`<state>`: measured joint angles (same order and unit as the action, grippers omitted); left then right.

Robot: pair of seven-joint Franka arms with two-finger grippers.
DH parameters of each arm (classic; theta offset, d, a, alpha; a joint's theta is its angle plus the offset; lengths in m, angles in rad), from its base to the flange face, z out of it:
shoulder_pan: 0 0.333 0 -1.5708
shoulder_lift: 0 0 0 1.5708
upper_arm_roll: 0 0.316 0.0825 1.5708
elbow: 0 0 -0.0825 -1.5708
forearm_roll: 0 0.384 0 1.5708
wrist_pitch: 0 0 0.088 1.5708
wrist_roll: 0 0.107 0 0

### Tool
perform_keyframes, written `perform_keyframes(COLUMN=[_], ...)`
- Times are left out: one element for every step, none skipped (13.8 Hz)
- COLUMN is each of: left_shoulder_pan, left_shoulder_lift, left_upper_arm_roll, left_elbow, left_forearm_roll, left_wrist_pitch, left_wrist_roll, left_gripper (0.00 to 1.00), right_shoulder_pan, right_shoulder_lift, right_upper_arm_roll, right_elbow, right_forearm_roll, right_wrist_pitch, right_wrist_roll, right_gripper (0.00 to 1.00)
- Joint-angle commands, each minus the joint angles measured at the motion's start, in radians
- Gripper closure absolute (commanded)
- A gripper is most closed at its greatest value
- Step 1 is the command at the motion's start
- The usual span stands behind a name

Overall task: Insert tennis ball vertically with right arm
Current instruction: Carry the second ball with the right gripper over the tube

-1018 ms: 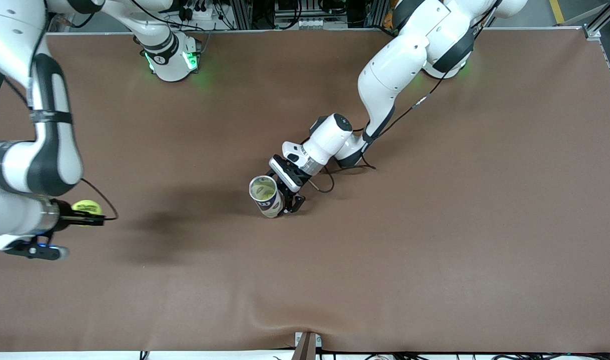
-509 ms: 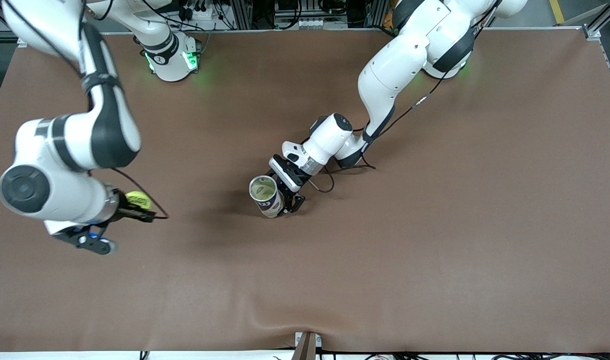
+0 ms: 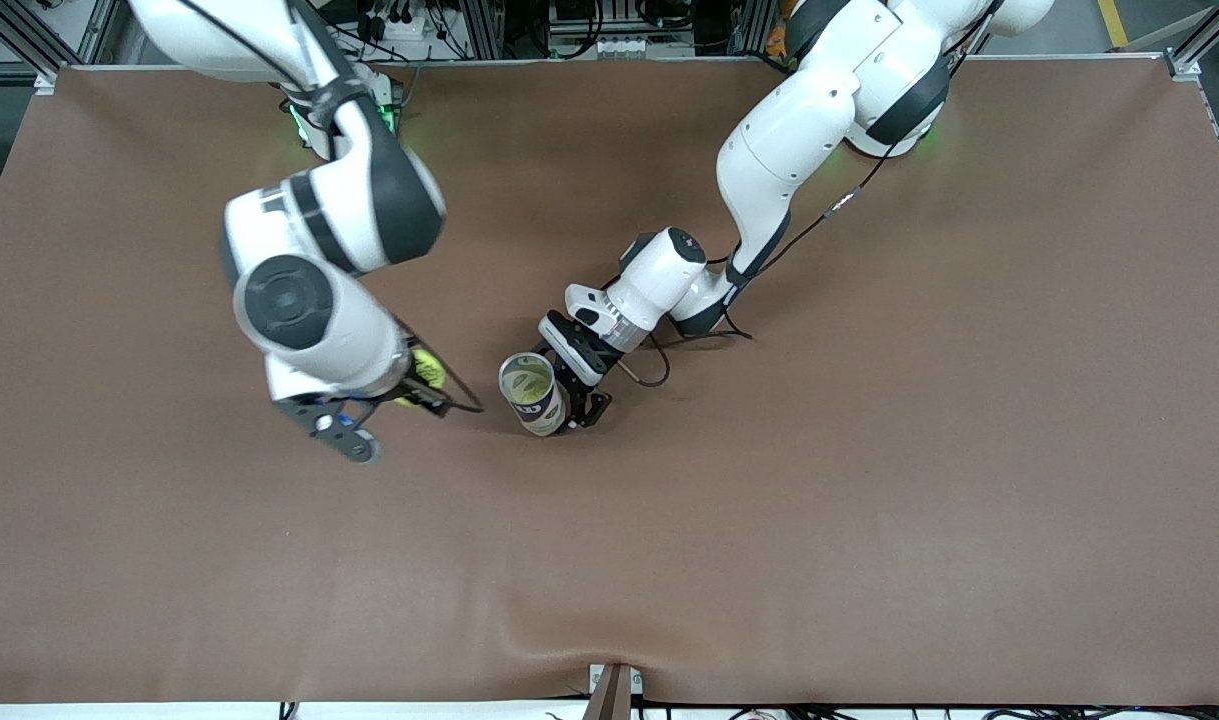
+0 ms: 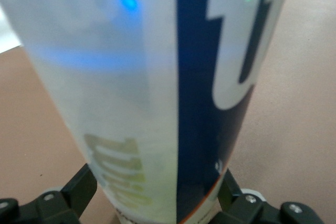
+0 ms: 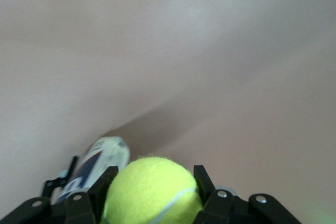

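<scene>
Right gripper (image 5: pixel 152 192) clamps tennis ball (image 5: pixel 152 190).

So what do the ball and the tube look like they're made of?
The tennis ball: fuzzy yellow-green felt with a pale seam, probably over rubber. The tube: it looks like smooth, glossy plastic, see-through in part with a printed blue label; the sheen suggests this.
</scene>
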<state>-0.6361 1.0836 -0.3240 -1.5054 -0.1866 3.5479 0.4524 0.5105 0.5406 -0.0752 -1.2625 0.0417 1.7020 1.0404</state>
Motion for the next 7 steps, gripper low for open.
perform_keyframes(left_shoulder_pan=[0.01, 0.009, 0.01, 0.01, 0.009, 0.01, 0.01], left_shoulder_lift=[-0.037, -0.037, -0.037, -0.036, -0.036, -0.036, -0.037], left_upper_arm_roll=[-0.006, -0.006, -0.006, -0.006, -0.006, -0.006, -0.006], left_elbow=[-0.041, -0.042, -0.042, -0.042, -0.042, -0.042, -0.042], left_forearm_roll=[-0.007, -0.007, -0.007, -0.007, -0.007, -0.007, -0.007], left_wrist_pitch=[0.003, 0.003, 0.003, 0.003, 0.003, 0.003, 0.003], left_wrist_roll=[-0.006, -0.006, -0.004, -0.004, -0.004, -0.004, -0.004], left_gripper=[0.0, 0.0, 0.0, 0.0, 0.0, 0.0, 0.0], right_shoulder_pan=[0.063, 0.08, 0.091, 0.098, 0.112, 0.12, 0.118], right_shoulder_lift=[0.044, 0.058, 0.071, 0.087, 0.096, 0.099, 0.101], right_upper_arm_roll=[-0.011, -0.011, -0.011, -0.011, -0.011, -0.011, -0.011], right_elbow=[0.029, 0.029, 0.029, 0.026, 0.025, 0.023, 0.023], right_forearm_roll=[0.018, 0.018, 0.018, 0.02, 0.02, 0.023, 0.026], right_wrist_pitch=[0.056, 0.068, 0.071, 0.073, 0.083, 0.096, 0.1], right_wrist_roll=[0.131, 0.156, 0.164, 0.165, 0.168, 0.191, 0.204], right_gripper=[1.0, 1.0, 1.0, 1.0, 1.0, 1.0, 1.0])
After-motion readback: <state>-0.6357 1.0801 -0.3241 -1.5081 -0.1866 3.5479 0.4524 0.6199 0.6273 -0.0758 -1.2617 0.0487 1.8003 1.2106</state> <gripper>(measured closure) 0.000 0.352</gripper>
